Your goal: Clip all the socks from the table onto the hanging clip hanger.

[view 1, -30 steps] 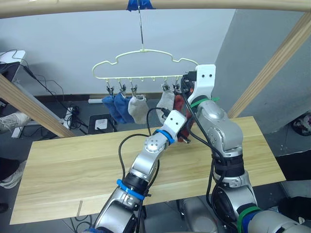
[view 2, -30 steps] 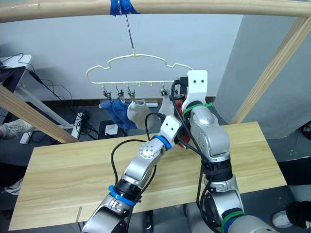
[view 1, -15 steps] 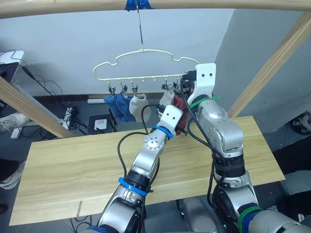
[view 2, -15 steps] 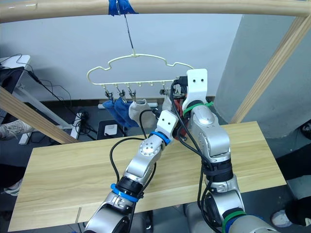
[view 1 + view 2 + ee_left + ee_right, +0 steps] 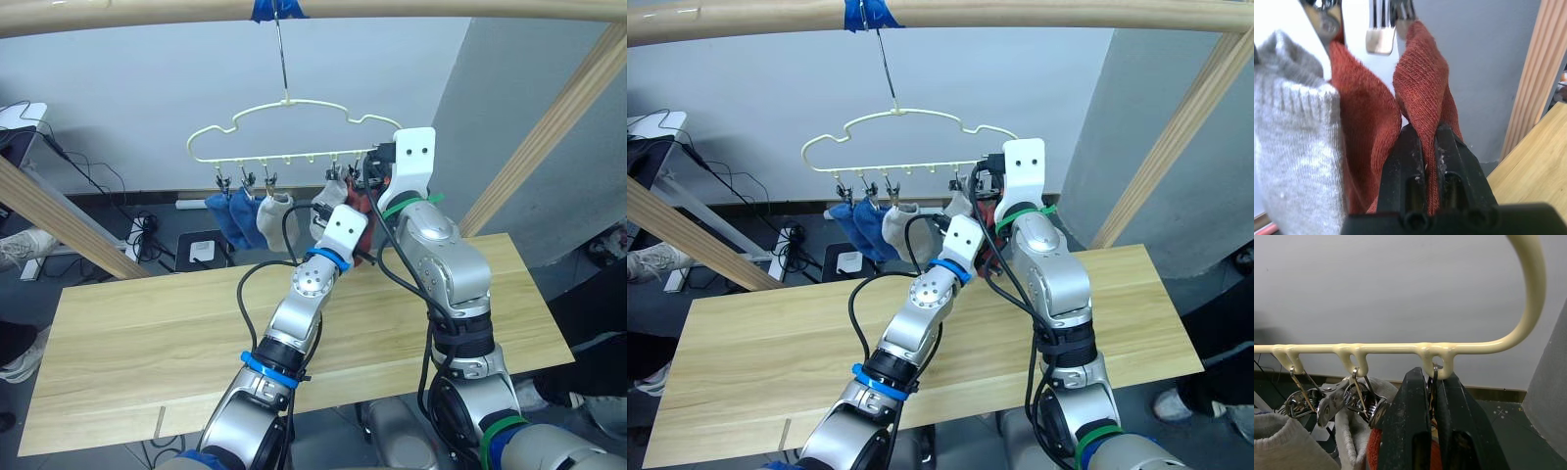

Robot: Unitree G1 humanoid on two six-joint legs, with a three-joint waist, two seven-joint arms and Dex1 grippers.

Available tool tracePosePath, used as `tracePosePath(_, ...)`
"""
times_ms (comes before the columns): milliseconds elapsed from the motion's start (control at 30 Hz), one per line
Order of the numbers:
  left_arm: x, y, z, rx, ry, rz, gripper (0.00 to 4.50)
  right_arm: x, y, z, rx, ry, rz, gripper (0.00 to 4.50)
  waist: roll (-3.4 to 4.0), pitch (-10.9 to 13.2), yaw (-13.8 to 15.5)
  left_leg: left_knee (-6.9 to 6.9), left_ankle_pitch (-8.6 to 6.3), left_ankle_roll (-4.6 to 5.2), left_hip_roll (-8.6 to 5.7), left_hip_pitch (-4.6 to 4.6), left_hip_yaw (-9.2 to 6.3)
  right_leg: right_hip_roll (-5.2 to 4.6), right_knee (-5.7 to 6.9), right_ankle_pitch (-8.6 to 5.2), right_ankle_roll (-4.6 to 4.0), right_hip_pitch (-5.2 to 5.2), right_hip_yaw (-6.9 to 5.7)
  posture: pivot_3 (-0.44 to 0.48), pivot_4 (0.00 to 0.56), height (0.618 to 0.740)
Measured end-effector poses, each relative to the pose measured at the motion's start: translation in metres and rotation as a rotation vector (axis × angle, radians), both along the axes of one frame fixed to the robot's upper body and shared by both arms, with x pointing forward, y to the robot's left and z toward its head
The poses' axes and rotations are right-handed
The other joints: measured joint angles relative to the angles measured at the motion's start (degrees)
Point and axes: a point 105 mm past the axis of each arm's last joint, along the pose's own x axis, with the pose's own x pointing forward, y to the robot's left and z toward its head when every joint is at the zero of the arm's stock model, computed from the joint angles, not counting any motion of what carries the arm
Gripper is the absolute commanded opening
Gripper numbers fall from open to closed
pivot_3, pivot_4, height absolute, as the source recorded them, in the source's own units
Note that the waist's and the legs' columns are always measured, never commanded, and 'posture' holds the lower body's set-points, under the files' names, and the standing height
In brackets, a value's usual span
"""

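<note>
Right gripper higher, table [image 5: 147, 333] bare

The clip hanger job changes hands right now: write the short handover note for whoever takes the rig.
Left gripper: shut on a rust-red sock, holding it up just under the open end clip.
Right gripper: fingers closed around that end clip on the clip hanger, apparently squeezing it open.
Done: two blue socks, two grey socks and one rust-red sock hang clipped.
The table carries no socks.
Left: seat the held sock in the clip, let the clip close, release both grippers.
</note>
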Motion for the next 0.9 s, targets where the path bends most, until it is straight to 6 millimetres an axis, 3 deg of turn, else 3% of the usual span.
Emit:
tracePosePath(500,0.002,-0.003,0.008,-0.011,-0.019,0.011,0.01,0.000,0.001,-0.002,-0.006,0.011,0.002,0.00,0.00,0.00,0.00,0.00,0.00,0.00,0.00,0.00,0.00,0.00,0.00,0.00,0.00,0.00,0.00,-0.247,0.269,0.740)
tracePosePath(600,0.002,-0.003,0.009,-0.011,-0.020,0.011,0.00,0.000,0.002,-0.003,-0.005,0.020,0.004,0.77,0.00,0.00,0.00,0.00,0.00,0.00,0.00,0.00,0.00,0.00,0.00,0.00,0.00,0.00,0.00,-0.247,0.269,0.740)
tracePosePath(800,0.003,-0.003,0.012,-0.020,-0.026,0.007,0.00,-0.001,0.002,-0.003,-0.002,0.019,0.001,3.04,0.00,0.00,0.00,0.00,0.00,0.00,0.00,-0.01,0.00,0.00,0.00,0.00,0.00,0.00,0.00,-0.247,0.269,0.740)
tracePosePath(833,0.002,-0.004,0.012,-0.026,-0.024,0.003,0.48,-0.001,0.001,-0.003,-0.001,0.017,0.001,3.39,0.00,0.00,0.00,0.00,0.00,0.00,0.00,-0.01,0.00,0.00,0.00,0.00,0.00,0.00,0.00,-0.247,0.269,0.740)
tracePosePath(900,0.002,-0.004,0.012,-0.044,-0.015,-0.011,0.86,-0.002,0.001,-0.001,0.001,0.010,0.001,4.07,0.00,0.00,0.00,0.00,0.00,0.00,0.00,-0.01,0.00,0.00,0.00,0.00,0.00,0.00,-0.01,-0.247,0.269,0.740)
